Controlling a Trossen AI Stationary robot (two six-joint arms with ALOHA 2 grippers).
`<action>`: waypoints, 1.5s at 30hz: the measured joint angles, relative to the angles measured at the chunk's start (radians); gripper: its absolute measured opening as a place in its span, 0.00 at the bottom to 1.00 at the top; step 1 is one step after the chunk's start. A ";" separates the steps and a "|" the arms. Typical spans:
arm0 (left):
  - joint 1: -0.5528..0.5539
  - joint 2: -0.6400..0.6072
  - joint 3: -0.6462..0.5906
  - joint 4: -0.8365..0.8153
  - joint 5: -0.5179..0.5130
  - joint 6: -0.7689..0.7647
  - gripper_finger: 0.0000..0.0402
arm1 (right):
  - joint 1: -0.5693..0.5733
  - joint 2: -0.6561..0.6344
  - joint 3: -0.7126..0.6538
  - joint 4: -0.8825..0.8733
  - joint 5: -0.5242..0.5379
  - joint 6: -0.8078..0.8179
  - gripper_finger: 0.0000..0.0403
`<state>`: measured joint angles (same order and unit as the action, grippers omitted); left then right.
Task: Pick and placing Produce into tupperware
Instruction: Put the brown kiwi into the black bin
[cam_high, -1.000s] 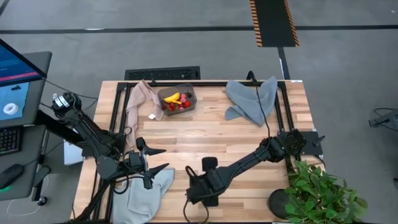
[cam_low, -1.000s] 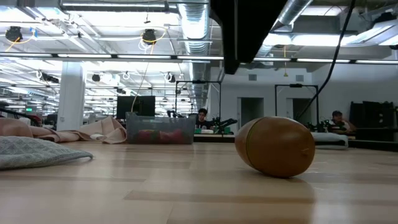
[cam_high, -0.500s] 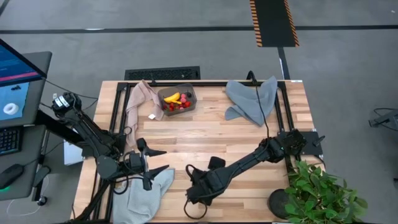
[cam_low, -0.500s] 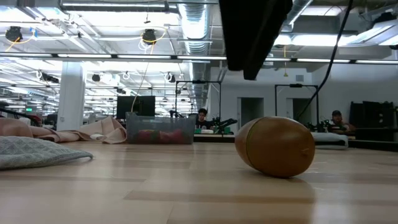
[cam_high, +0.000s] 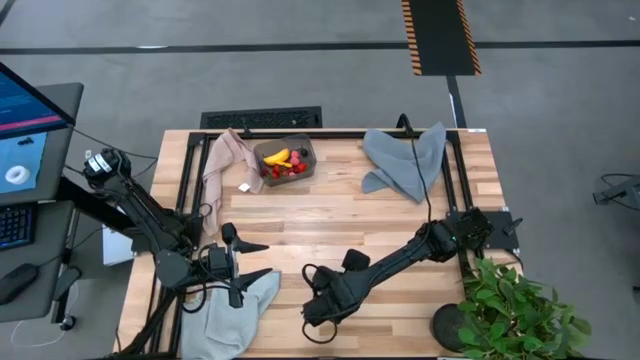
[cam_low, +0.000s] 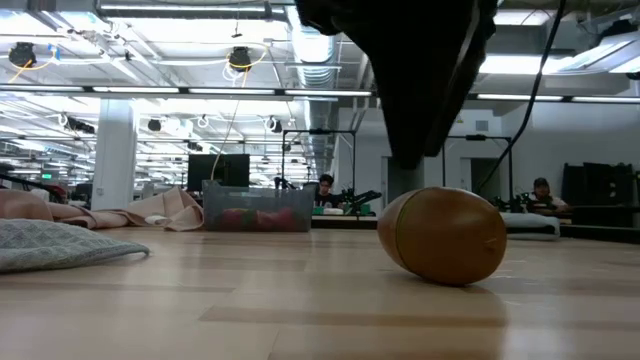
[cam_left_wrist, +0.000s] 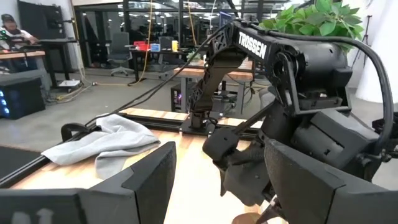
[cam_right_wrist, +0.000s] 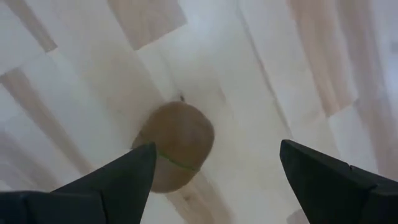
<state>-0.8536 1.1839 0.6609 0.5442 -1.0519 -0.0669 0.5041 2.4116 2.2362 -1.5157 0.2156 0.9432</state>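
Observation:
A brown kiwi (cam_low: 445, 235) lies on its side on the bare wood by the table's near edge. My right gripper (cam_right_wrist: 216, 149) hangs over it, pointing down, open, one finger on either side and clear of it; in the high view the gripper (cam_high: 322, 300) hides the kiwi. At the far left of the table stands the tupperware (cam_high: 285, 158), with a yellow banana and red strawberries inside. A tiny white piece (cam_high: 243, 187) lies on the wood beside it. My left gripper (cam_high: 255, 258) waits open at the near left, holding nothing.
A beige-pink cloth (cam_high: 222, 160) lies left of the tub, a grey-blue cloth (cam_high: 405, 160) at the far right, and another (cam_high: 235, 310) at the near left under my left arm. A potted plant (cam_high: 520, 310) stands at the near right corner. Bare wood fills the middle.
My right gripper has sunk toward the kiwi and rolled about its own axis, staying open. The kiwi has not moved.

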 joint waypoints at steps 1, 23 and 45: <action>0.000 0.000 0.000 0.000 0.000 0.000 0.59 | 0.000 -0.001 -0.001 -0.003 0.013 -0.002 0.91; 0.012 0.000 0.000 -0.004 0.000 -0.004 0.59 | 0.023 -0.100 -0.003 0.083 -0.134 -0.067 0.91; 0.012 0.000 0.000 -0.009 0.065 -0.009 0.59 | -0.048 -0.248 -0.199 0.261 -0.223 -0.132 0.91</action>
<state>-0.8413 1.1839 0.6609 0.5354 -0.9871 -0.0761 0.4559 2.1633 2.0374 -1.2544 -0.0070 0.8112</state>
